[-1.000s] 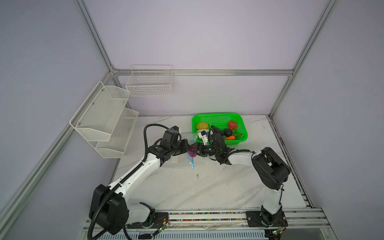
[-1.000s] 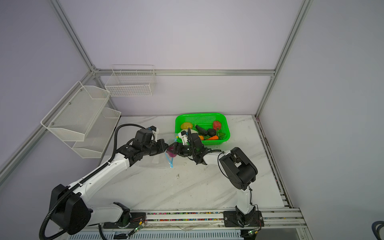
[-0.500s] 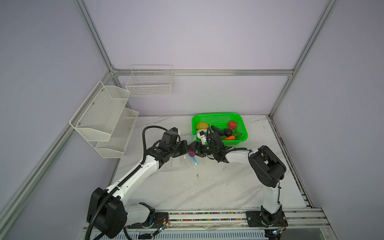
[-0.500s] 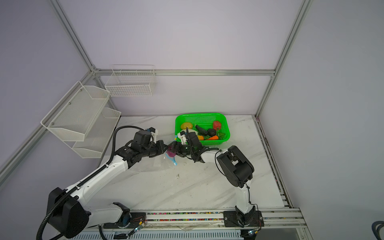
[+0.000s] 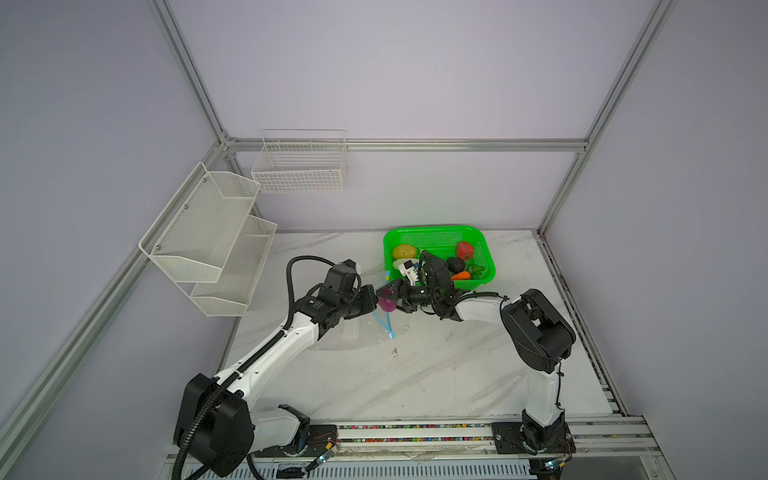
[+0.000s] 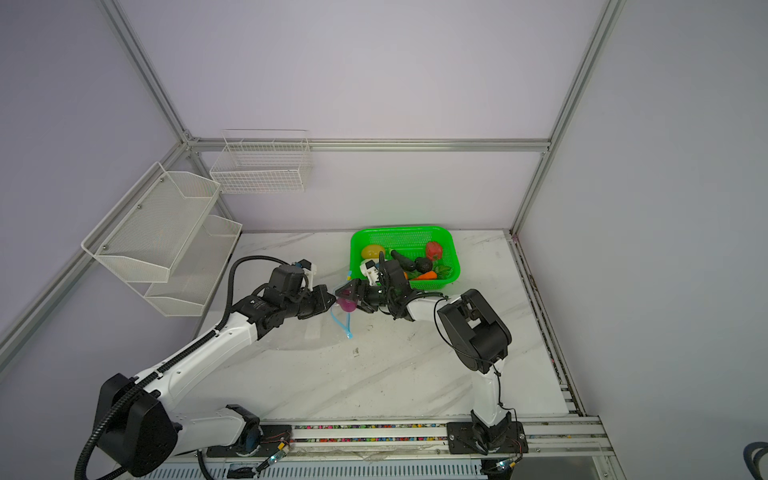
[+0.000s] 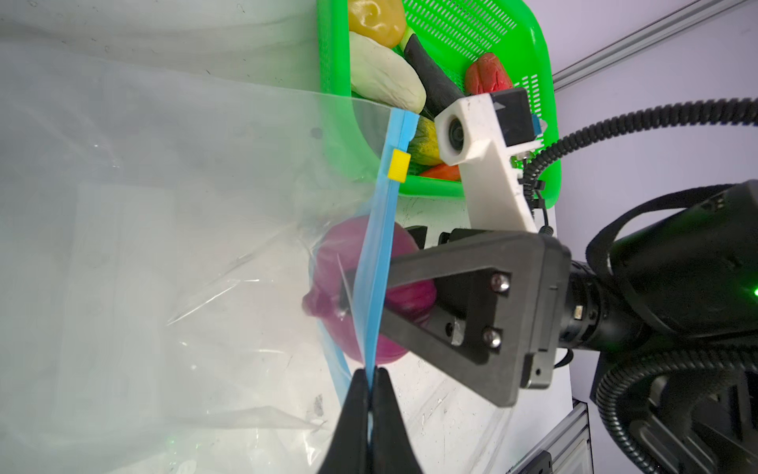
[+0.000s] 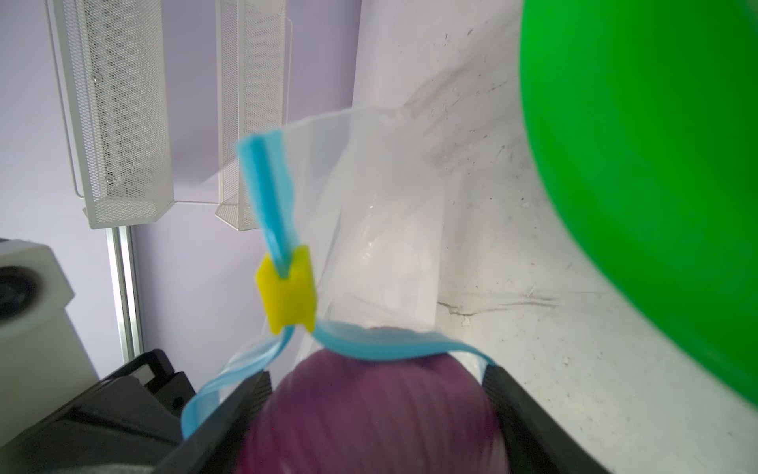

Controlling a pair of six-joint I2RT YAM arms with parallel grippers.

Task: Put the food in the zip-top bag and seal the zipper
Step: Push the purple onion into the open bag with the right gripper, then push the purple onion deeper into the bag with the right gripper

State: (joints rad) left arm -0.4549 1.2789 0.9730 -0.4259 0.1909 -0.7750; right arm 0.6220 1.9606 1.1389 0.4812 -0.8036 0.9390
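table (image 5: pixel 415 374): white marble-look slab, grey veins, partly hidden under the left arm (image 5: pixel 282 345); wall racks (image 5: pixel 208 232): white perforated metal, angular bins; green basket (image 5: pixel 440 239) at the back of the table: glossy slotted plastic, rounded corners, front wall masked by the right arm (image 5: pixel 478 307) in both top views; zip-top bag's mouth is held up above the table just left of the basket: clear crinkly film, almost invisible in both top views, cut off at the frame edge in the left wrist view; basket contents partly blocked by the right wrist camera (image 7: pixel 471 127): smooth yellow-brown potato (image 7: pixel 375 18), matte white oblong (image 7: pixel 385 78), dark eggplant (image 7: pixel 434 82), ribbed red pepper (image 7: pixel 488 76), only a sliver of carrot (image 7: pixel 441 172); purple onion (image 7: pixel 406 295): round, streaked skin, at the bag mouth between the two blue lips, blurred and cropped in the right wrist view; right gripper (image 8: pixel 373 402): jaws wide, clamped on the onion's sides; zipper (image 7: pixel 379 254): thin light blue strip, unsealed beside the onion, one lip draped across it; left gripper (image 7: pixel 371 381): pinched tight on that lip; yellow slider tab (image 7: pixel 398 165): small, blocky, on the strip near its basket end.
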